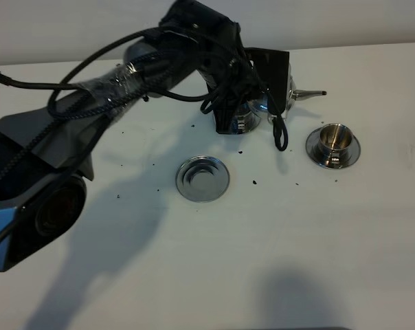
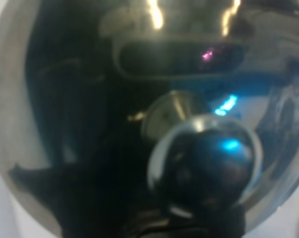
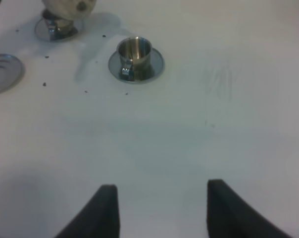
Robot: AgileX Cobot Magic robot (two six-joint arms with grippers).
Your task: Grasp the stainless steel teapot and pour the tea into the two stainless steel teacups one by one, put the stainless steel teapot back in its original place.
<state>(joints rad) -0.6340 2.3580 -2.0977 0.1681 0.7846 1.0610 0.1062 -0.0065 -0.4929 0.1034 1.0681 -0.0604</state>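
Left gripper point(image 1: 271, 96), you see, is clenched on the stainless steel teapot point(image 1: 298, 92), held far centre above one teacup point(image 1: 240, 125), spout toward the right teacup point(image 1: 333, 143); bare saucer point(image 1: 203, 179) lies nearer. Right gripper point(image 3: 159, 193): jaws apart, nothing held.

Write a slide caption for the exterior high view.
Left hand holds the steel teapot over one teacup; the other teacup and the empty saucer wait nearby.

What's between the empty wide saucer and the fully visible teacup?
Only bare table with a few dark specks between the wide saucer and the teacup; the exterior high and right wrist views both show it.
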